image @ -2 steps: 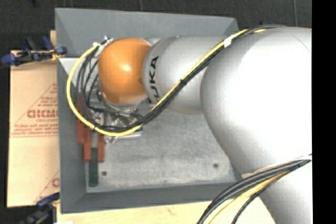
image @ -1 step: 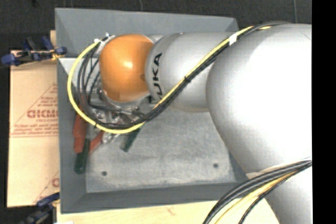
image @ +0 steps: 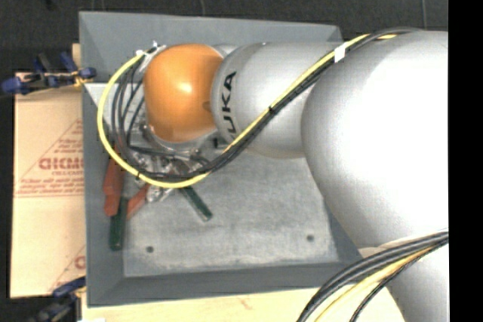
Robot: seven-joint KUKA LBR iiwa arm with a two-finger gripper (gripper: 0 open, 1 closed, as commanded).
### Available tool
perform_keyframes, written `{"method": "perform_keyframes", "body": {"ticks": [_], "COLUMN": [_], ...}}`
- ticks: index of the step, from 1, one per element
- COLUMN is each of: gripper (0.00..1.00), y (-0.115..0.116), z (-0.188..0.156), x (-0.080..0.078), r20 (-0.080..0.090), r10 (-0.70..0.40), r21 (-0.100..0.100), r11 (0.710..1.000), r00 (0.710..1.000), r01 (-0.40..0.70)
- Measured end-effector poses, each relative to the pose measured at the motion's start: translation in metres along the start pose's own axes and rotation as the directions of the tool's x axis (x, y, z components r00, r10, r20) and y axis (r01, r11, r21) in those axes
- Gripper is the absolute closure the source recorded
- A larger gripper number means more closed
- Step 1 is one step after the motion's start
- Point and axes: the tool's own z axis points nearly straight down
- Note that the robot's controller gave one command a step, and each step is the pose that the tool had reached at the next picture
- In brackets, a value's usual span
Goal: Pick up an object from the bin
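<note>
My gripper (image: 157, 176) hangs low over the left part of the bin, under the wrist, with its lower end close to the floor. Directly left of it lies a red-brown elongated piece (image: 112, 185) along the bin's left wall. A small orange-red piece (image: 138, 202) lies just below the gripper. A dark green stick (image: 115, 231) lies upright in the picture near the left wall, below the red-brown piece. A second dark green stick (image: 198, 204) slants out to the right from under the gripper.
The arm covers the bin's upper and right parts. Bare grey floor shows in the lower middle and lower right of the bin. The left wall stands close beside the red-brown piece and the green stick.
</note>
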Motion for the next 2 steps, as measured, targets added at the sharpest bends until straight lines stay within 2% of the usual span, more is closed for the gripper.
{"method": "perform_keyframes", "body": {"ticks": [2], "gripper": [1.00], "y": [0.0011], "z": [-0.0132], "x": [-0.0002], "r20": [0.001], "r10": [0.001], "r21": [-0.003], "r11": [1.000], "r00": [1.000], "r01": [-0.001]}}
